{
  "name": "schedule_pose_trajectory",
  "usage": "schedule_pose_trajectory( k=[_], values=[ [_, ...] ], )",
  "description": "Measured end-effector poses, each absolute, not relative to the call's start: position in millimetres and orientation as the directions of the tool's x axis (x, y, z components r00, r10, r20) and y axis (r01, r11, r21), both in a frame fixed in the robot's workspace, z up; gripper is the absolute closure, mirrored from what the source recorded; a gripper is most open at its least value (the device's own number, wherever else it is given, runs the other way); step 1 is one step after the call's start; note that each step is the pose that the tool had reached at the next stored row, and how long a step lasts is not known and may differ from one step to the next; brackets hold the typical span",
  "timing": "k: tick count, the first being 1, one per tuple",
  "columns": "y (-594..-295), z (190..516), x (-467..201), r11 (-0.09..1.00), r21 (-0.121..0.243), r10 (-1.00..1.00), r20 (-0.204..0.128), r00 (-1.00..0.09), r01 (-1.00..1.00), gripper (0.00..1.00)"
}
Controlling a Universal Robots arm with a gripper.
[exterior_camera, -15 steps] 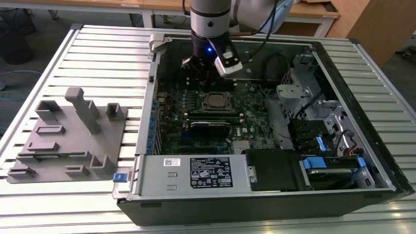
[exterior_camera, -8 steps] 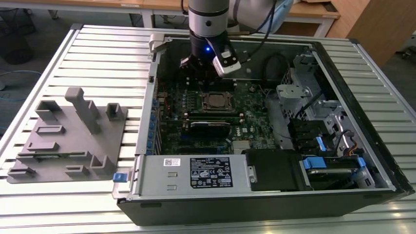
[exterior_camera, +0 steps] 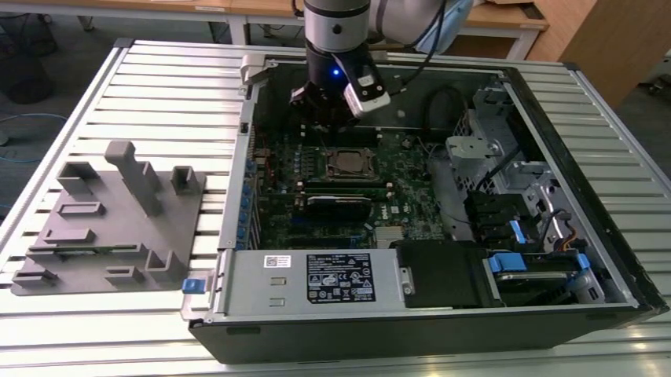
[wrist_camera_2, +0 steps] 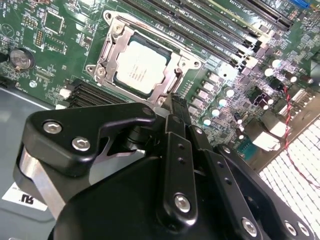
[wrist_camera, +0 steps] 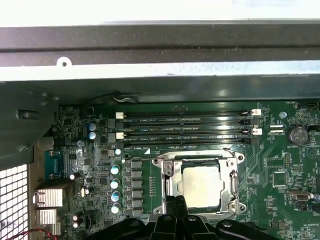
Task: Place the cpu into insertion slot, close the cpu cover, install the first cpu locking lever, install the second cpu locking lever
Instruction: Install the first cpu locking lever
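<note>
Going across the exterior view from its left: a grey plastic fixture (exterior_camera: 110,220) is sitting on the slatted table (exterior_camera: 157,78), well apart from anything I'm dealing with. Next over, the open computer case (exterior_camera: 419,345) is taking up most of the frame.

My gripper (exterior_camera: 323,126) is hanging in the upper middle of the frame, inside the case. Just below it in the picture, near the frame's centre, the insertion slot (exterior_camera: 333,163) is sitting on the green board (exterior_camera: 283,196).

The cpu (exterior_camera: 351,162) is already lying flat in that slot. In the second wrist view the cpu cover (wrist_camera_2: 186,63) is lying down around it, with the dull silver top showing through the window.

My fingertips (wrist_camera_2: 172,102) are sitting right at the edge of the cover, beside the cpu rather than over it. Whether they're actually touching the metal, I can't tell. The fingers are pinched together with nothing between them.

The long black memory slots (wrist_camera: 185,127) are running along the far side of the slot from me.

Over at the exterior view's lower right, a drive bay with blue tabs (exterior_camera: 514,263) is sitting well apart from the gripper.
</note>
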State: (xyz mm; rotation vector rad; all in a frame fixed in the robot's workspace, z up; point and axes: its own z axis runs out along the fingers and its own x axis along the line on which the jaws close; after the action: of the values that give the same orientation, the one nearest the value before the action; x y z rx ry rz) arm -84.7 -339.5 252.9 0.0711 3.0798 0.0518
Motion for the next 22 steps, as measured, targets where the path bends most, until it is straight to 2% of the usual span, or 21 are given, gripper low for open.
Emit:
schedule_pose_trajectory(
  k=[22],
  values=[
    [-339.5, 252.4, -106.9, 0.998, 0.035, 0.047, -0.06, -0.997, 0.045, 0.89]
  ],
)
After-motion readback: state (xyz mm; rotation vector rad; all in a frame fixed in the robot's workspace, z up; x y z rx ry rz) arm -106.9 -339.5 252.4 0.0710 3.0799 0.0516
